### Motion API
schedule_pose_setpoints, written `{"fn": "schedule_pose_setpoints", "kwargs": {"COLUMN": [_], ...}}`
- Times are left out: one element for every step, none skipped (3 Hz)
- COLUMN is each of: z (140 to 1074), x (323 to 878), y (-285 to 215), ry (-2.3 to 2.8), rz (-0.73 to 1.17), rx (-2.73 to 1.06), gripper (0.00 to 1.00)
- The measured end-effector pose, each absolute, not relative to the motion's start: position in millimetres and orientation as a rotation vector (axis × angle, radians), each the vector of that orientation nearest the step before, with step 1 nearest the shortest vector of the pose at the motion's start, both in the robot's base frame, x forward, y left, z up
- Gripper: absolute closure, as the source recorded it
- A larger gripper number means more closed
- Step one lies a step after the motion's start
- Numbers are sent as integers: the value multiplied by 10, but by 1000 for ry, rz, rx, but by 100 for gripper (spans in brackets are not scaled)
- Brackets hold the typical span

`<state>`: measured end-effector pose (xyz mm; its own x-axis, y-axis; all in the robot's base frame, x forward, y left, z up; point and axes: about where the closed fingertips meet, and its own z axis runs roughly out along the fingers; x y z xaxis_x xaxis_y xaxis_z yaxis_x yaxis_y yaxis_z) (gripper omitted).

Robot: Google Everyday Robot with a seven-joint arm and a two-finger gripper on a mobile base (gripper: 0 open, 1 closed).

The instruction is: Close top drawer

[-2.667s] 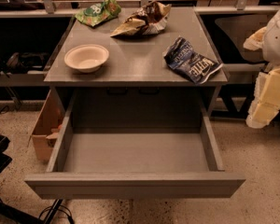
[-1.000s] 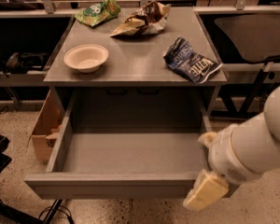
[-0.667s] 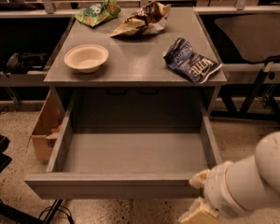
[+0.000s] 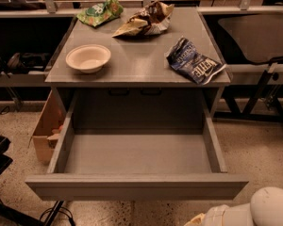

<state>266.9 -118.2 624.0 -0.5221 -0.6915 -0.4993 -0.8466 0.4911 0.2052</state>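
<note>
The blue chip bag point(image 4: 195, 60) has unreadable white lettering. The gripper point(image 4: 198, 219) sits near right, before the open top drawer point(image 4: 137, 186); its state is hidden.

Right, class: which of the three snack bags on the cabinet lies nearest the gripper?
The blue bag, front right; the green bag and brown bag lie farther back. The gripper is in front of the open top drawer.

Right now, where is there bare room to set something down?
The top drawer is bare inside. On the cabinet top, a free patch lies between bowl and blue bag; green bag and brown wrapper crowd the back edge. The gripper is bottom right, below the drawer front.
</note>
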Motion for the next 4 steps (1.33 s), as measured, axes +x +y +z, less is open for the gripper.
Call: {"fn": "schedule_pose_setpoints", "kwargs": {"z": [6028,6025,6025,5904], "x": [2979,3551,3551,3790], "y": [-1175,-1135,-1135,-1073], "ry": [2346,2267,2267,2207], "rz": [595,493,493,540], "rx": [-1279,-1357,-1357,-1369], "gripper": [100,100,100,100]}}
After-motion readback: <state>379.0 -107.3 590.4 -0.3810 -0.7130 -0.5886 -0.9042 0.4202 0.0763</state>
